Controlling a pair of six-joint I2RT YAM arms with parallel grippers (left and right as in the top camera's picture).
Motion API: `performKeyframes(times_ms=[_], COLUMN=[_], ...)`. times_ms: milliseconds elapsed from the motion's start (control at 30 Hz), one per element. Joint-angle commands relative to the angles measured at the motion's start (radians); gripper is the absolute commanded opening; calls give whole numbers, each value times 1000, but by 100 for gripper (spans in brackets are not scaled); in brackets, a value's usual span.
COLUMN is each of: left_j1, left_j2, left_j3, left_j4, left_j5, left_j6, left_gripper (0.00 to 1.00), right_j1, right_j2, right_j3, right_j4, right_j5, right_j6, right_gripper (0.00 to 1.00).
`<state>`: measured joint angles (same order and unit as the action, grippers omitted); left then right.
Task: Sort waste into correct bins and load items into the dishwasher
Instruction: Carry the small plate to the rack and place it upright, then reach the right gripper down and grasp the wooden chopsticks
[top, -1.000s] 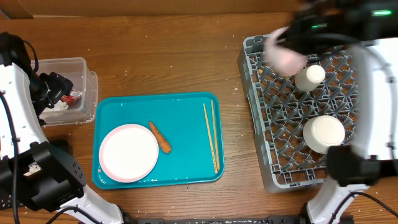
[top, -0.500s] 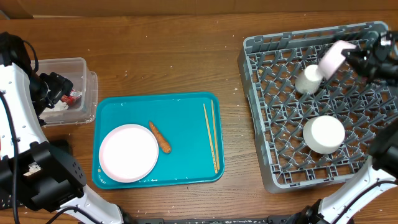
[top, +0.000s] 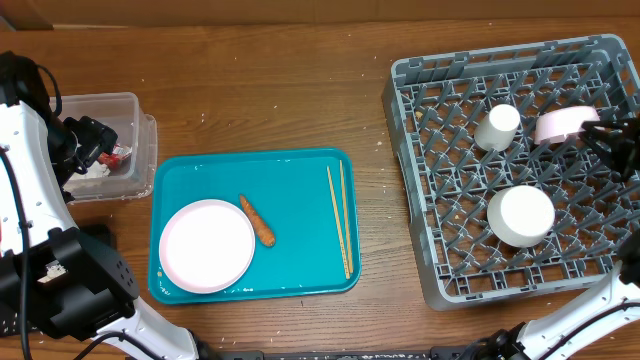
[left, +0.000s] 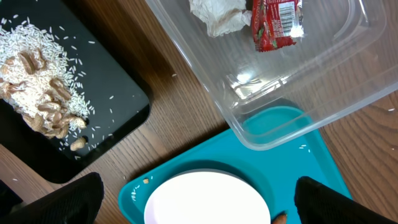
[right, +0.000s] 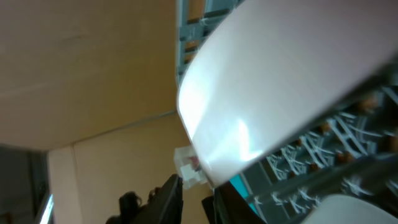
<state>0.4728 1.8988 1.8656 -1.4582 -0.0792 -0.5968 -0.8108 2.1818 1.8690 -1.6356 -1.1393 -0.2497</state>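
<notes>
My right gripper (top: 603, 128) is opening at the rim of a pink bowl (top: 556, 125) tilted over the far right part of the grey dish rack (top: 412, 215). The bowl fills the right wrist view (right: 286, 81), with the fingers (right: 198, 186) at its edge. My left gripper (top: 85, 140) is open and empty above the near edge of the clear bin (top: 110, 105). In the left wrist view its fingers (left: 199, 202) straddle the white plate (left: 208, 199). On the teal tray (top: 300, 170) lie the white plate (top: 207, 245), a carrot (top: 257, 220) and chopsticks (top: 340, 220).
The rack holds an upturned white cup (top: 498, 127) and an upturned white bowl (top: 520, 215). The clear bin (left: 323, 74) holds a red wrapper (left: 275, 23) and crumpled paper (left: 217, 14). A black bin (left: 118, 106) beside it holds rice and peanuts.
My right arm has swung the pink bowl from the rack's far left corner across to its right side. The left arm has not moved.
</notes>
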Motion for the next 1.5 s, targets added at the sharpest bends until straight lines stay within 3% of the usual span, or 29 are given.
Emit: performKeyframes(times_ms=[0,100,133,267,300,367,500,633,800,900,1133,1467], left_j1=[-2,-2,-2,-2,-2,-2,-2,-2,-2,-2,-2,-2], left_j2=[3,3,3,3,3,3,3,3,3,3,3,3], left_j3=[19,19,19,19,19,19,19,19,19,19,19,19], left_j4=[1,0,0,1,0,1,0,0,0,0,0,0], left_j5=[2,2,2,2,2,2,2,2,2,2,2,2], left_j6=[-10,-10,-10,-10,-10,-10,-10,-10,-10,-10,-10,-10], left_gripper=[100,100,100,100,100,100,100,100,100,100,100,100], right_j1=[-45,-55,-55,-5,56,174,578,1000,1325,1415,1499,1503], right_j2=[-22,-84,-122,-301,-379,-450,-504,-441,-267,-146,62,86], right_j3=[172,306,355,452,456,456,455,420,308,250,179,3], right_j4=[-60,-59,-59,-58,-58,-58,-58,-54,33,106,178,255], right_j5=[193,397,462,491,493,545,739,1030,1168,1170,1172,1032], right_j6=[63,251,317,452,456,463,552,743,767,767,766,740], right_gripper=[23,27,34,92,98,98,99,100,100,82,75,68])
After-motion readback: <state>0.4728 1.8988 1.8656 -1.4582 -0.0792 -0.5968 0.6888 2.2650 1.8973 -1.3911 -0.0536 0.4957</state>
